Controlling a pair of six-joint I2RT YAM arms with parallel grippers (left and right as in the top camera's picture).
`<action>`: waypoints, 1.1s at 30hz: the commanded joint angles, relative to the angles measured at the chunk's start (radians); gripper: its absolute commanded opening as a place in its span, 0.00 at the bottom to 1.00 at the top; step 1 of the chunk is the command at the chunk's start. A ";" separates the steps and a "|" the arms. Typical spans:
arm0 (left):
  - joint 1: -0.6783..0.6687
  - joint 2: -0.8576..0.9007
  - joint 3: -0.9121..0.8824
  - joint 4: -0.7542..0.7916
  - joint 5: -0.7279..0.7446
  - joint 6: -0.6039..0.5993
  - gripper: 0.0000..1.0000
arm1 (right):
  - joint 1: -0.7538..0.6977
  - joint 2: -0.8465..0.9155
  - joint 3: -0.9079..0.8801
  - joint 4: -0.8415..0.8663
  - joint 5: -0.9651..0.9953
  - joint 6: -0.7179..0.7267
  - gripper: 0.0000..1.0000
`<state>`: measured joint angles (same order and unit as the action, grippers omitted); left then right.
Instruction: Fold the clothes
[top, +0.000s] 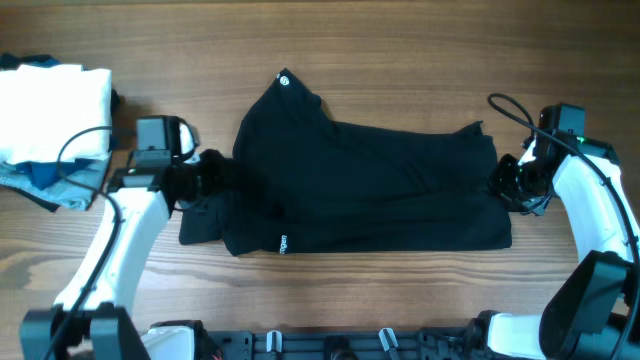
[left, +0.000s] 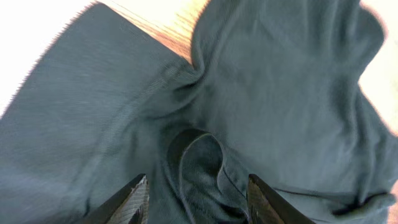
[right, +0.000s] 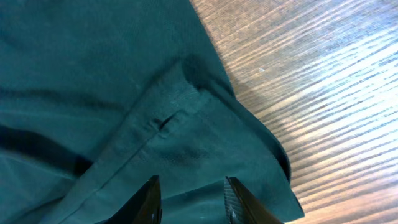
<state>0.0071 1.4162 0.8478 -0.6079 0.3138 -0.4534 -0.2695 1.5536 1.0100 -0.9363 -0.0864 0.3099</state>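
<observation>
fingers (left: 127, 205) of the left gripper (left: 198, 194) stand apart, with a raised loop of black fabric lying loose between them and not pinched. the right gripper (right: 191, 198) also has its jaws parted, more narrowly, hovering over a stitched hem at the garment's corner, and nothing is clamped there either. each hand sits at one end of the clothes (top: 370, 190): the left gripper at the bunched left edge, the right gripper at the right edge. that placement reads as a two-ended hold for carrying a fold across, with the cloth now left to lie on its own.

the clothes lie across the middle of the table (top: 400, 60) as a wide black slab, roughly rectangular. a peak rises at the upper left, where the small white round logo (top: 284, 80) shows, and a small white printed mark (top: 284, 242) sits near the lower edge. the left end looks rumpled and doubled over, so the fold seems only partly tidy.

off to the far left, well apart from the garment, are a white folded cloth (top: 55, 100) and blue folded garments (top: 45, 178), close behind the left arm. a swing back that way could brush them. a black cable (top: 510, 108) loops above the right wrist, clear of the fabric.
</observation>
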 joint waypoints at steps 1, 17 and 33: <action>-0.077 0.125 0.013 0.041 0.019 0.001 0.51 | -0.003 0.000 0.009 0.001 -0.028 -0.022 0.34; -0.112 0.198 0.054 0.008 0.010 -0.025 0.33 | -0.003 0.000 0.009 0.003 -0.027 -0.022 0.35; -0.134 0.123 0.062 -0.065 -0.189 -0.026 0.33 | -0.003 0.000 0.009 0.005 -0.027 -0.022 0.37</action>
<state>-0.1226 1.5536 0.8982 -0.6636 0.1967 -0.4767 -0.2695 1.5536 1.0100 -0.9344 -0.0975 0.3073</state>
